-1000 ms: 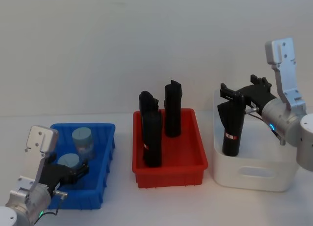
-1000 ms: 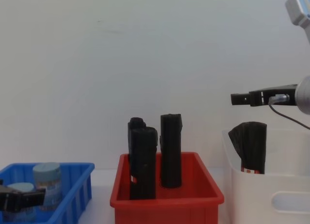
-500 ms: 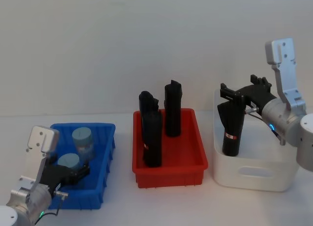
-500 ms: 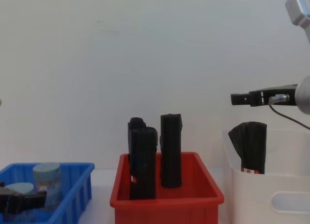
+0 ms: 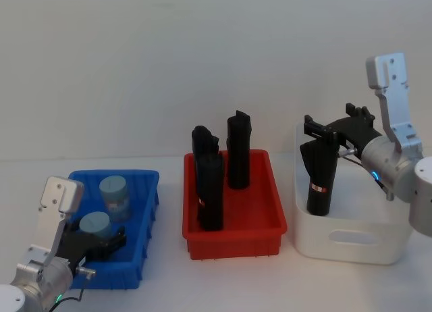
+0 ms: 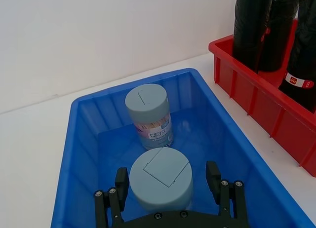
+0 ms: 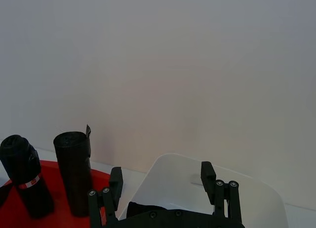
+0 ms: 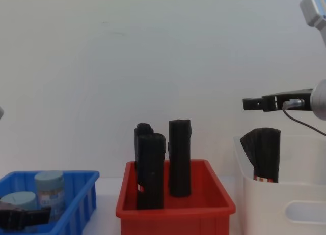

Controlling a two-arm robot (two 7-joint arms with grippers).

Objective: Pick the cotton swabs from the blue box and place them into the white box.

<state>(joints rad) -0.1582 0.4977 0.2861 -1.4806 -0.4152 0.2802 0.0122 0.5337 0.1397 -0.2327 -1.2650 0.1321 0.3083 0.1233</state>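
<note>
This place looks like a robot test lab, arranged for a sorting exercise. A plain white wall (image 5: pixel 202 55) stands behind a plain white worktop (image 5: pixel 169 278). On the worktop three plastic bins stand in one row: the blue box (image 5: pixel 150 211), a red bin (image 5: pixel 236 244) and the white box (image 5: pixel 310 241). They hold identical cotton swabs (image 5: pixel 113 190) and black rolls (image 5: pixel 210 190).

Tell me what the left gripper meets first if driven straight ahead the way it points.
The near cotton swab jar, already between the open fingers of the left gripper. Behind it, seemingly in line, stands the second jar, then the blue box wall.
</note>
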